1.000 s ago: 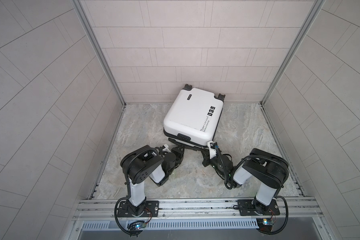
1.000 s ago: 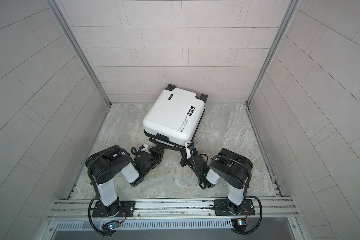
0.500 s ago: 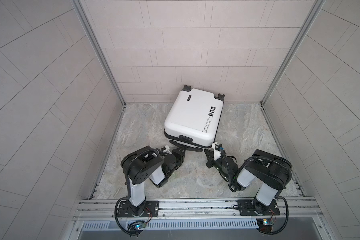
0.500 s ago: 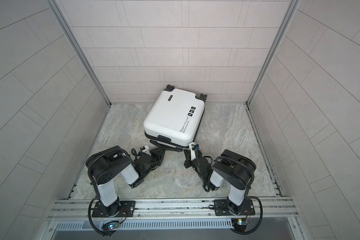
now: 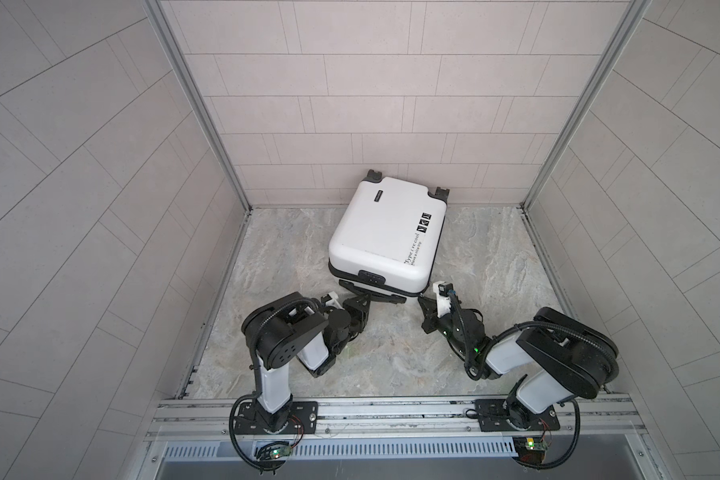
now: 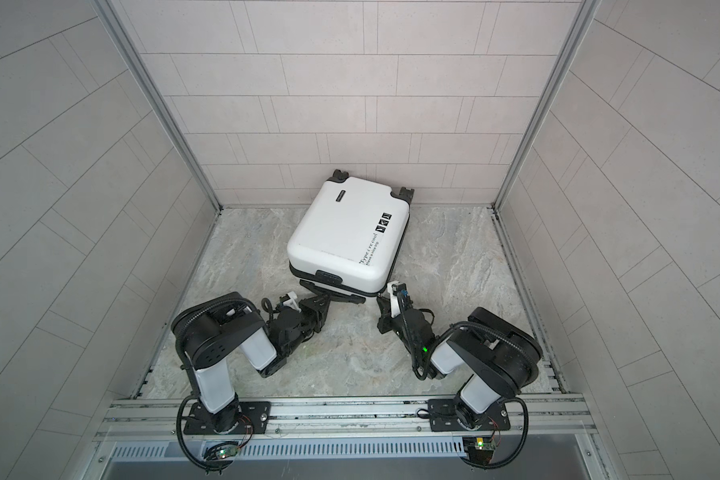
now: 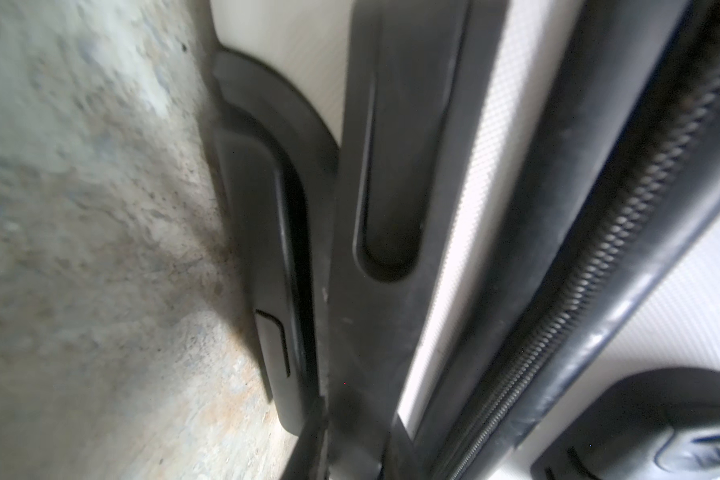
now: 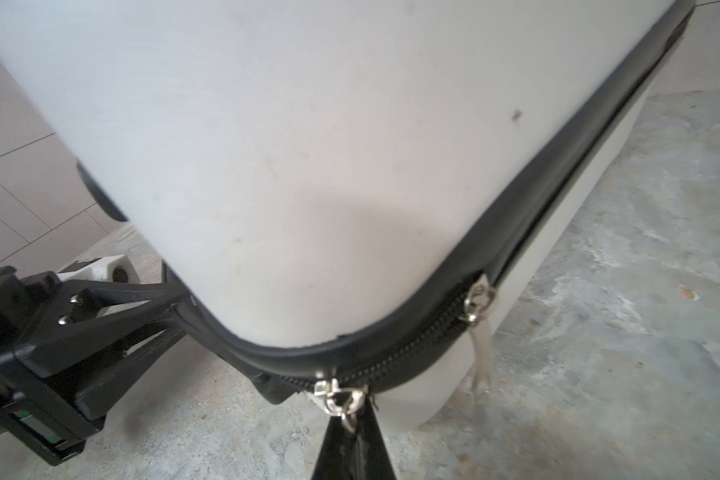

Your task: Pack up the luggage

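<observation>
The luggage (image 5: 385,232) lies flat near the back edge of the floor (image 5: 292,249), about midway along it and turned slightly. Its wheels (image 5: 373,174) are at the back wall. It is a rigid white shell that looks smooth and slippery, so flat jaws would probably slide on the broad faces. Its bulk suggests it is better dragged or steadied than lifted.

The better holds are the black fittings along the near side. The left gripper (image 5: 364,299) reaches in at the black handle (image 5: 391,297) and appears clamped on it, which would brace the case. The zipper band (image 8: 558,178) is soft and bends round the corner, so a pull along it has to follow the curve. At the near right corner, the right gripper (image 8: 352,424) is pinched tight on a small metal zipper pull (image 8: 337,397). A second slider (image 8: 479,297) sits just beyond it with its tab hanging loose.

The inside and any contents are hidden. The left wrist view is very close and shows little of the fingers. Past the second slider it is unclear whether the zip is closed.
</observation>
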You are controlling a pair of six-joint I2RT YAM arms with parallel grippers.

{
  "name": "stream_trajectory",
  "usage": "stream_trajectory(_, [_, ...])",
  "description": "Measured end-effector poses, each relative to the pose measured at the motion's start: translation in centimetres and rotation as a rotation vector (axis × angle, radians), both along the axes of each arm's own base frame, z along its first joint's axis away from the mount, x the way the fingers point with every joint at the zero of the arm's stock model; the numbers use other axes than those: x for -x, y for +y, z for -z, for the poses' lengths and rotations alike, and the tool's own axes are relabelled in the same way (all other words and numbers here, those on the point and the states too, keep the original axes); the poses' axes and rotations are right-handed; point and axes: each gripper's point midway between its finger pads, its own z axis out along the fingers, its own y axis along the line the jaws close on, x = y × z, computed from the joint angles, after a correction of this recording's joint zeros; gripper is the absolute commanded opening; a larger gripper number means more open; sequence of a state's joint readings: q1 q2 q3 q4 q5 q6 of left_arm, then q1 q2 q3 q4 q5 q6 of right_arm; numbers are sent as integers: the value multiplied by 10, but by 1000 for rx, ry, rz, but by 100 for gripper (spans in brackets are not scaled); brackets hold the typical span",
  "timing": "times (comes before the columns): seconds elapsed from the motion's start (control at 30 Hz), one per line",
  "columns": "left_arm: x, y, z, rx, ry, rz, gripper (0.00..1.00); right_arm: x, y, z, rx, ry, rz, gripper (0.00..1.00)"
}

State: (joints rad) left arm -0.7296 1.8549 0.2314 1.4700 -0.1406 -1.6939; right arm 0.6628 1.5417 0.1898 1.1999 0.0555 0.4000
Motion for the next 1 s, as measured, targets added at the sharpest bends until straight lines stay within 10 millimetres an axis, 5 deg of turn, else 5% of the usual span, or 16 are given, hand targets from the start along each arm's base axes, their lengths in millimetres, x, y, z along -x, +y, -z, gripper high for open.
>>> stream_trajectory(0.4, [0,0,-1,-4,-4,3,0,-15,-21,-6,70,53,30,0])
stream_trajectory(0.43, [0,0,-1,-7,-5,3,0,-14,-21,-6,78,56,23,4])
stream_trajectory(0.5, [0,0,-2,-14,-7,5,3,-14,-22,-5,90,65,17,30])
stream_trajectory(0.63, [-2,1,-5,-22,-18,-2,48,-17,-39,-4,120,78,72,50])
stream_trajectory(0.77, [4,7,9,-64,22,-4,76,-12,-47,-8,142,82,82,56])
stream_trajectory(0.8, [4,7,10,-63,29,-7,99,-10,-47,-11,143,80,82,58])
stream_trajectory(1.0, [6,10,5,-51,20,-30,100,-4,-62,-30,155,53,106,68])
